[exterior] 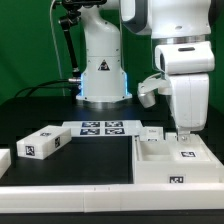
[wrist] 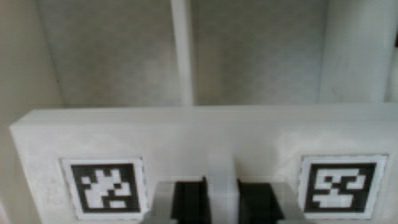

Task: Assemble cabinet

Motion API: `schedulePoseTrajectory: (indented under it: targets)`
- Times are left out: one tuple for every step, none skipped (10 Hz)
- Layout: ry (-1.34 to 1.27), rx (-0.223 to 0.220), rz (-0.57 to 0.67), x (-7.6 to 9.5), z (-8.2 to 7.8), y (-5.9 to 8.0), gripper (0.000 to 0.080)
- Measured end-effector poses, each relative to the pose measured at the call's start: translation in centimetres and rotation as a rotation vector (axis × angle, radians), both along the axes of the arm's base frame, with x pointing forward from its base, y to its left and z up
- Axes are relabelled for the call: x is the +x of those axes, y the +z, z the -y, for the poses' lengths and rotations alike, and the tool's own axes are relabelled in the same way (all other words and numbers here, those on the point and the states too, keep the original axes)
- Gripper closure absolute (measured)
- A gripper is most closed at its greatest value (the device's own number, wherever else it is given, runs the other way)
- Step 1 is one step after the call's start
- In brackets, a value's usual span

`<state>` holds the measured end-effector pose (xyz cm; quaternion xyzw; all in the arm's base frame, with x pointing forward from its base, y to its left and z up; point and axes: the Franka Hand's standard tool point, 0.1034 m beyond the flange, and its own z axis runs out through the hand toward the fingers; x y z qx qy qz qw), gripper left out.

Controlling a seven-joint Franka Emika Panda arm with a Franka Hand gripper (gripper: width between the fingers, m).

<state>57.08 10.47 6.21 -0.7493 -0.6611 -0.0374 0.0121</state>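
Seeing the claw [exterior: 183, 137] low over the cabinet shell [exterior: 170, 166] on the exterior view's right, tips at the shell's upper rear part. Can't confirm contact from that view. Placing the shell on the desk [exterior: 90, 170] near the front edge: a stepped white box, with one tag [exterior: 186, 153] on an upper ledge and a front tag [exterior: 176, 180] on the near wall. Spotting a small white piece [exterior: 150, 132] just beside the shell's back corner, toward the marker board [exterior: 100, 127]; can't tell if joined to the shell. Reading the marker board as flat at desk centre, in front of the arm base [exterior: 102, 70]. Finding a drawer block [exterior: 45, 143] well apart from the shell on the exterior view's left, tagged on top and side. Also catching a cut-off white part [exterior: 4, 160] at that same frame edge, too little showing to identify.

Wrist view: looking onto a white cabinet face [wrist: 196, 140] carrying a first tag [wrist: 107, 186] and a second tag [wrist: 338, 181], with the claw [wrist: 226, 203] between them. Seeing dark fingers [wrist: 191, 203] close together, only a narrow pale strip in the gap. Can't tell whether pinching that strip or merely near-closed over it. Blurry; beyond the face just pale vertical bands, unreadable.
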Motion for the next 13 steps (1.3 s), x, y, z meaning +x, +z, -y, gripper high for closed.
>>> schedulePoseTrajectory:
  targets:
    - [-0.001, 0.0, 0.0, 0.3, 0.0, 0.0, 0.0731]
    - [-0.003, 0.0, 0.001, 0.5, 0.1, 0.0, 0.0731]
    - [-0.003, 0.0, 0.002, 0.5, 0.1, 0.0, 0.0731]
    - [-0.004, 0.0, 0.003, 0.5, 0.1, 0.1, 0.073]
    - [-0.003, 0.001, 0.003, 0.5, 0.0, 0.1, 0.073]
    - [-0.002, 0.001, 0.004, 0.5, -0.1, 0.2, 0.0499]
    - [-0.01, 0.0, 0.007, 0.6, -0.3, 0.5, 0.0499]
    - [-0.031, -0.004, 0.011, 0.2, -0.5, 1.1, 0.0318]
    - [-0.05, -0.012, 0.012, -0.6, -0.8, 1.8, 0.0176]
    - [-0.071, -0.018, 0.007, -1.8, -1.0, 2.3, 0.0176]
    - [-0.084, -0.024, 0.002, -2.9, -1.2, 2.6, 0.004]
    - [-0.104, -0.03, 0.002, -4.3, -1.2, 3.0, 0.0008]
    - [-0.116, -0.037, 0.003, -5.9, -1.2, 3.5, 0.0008]
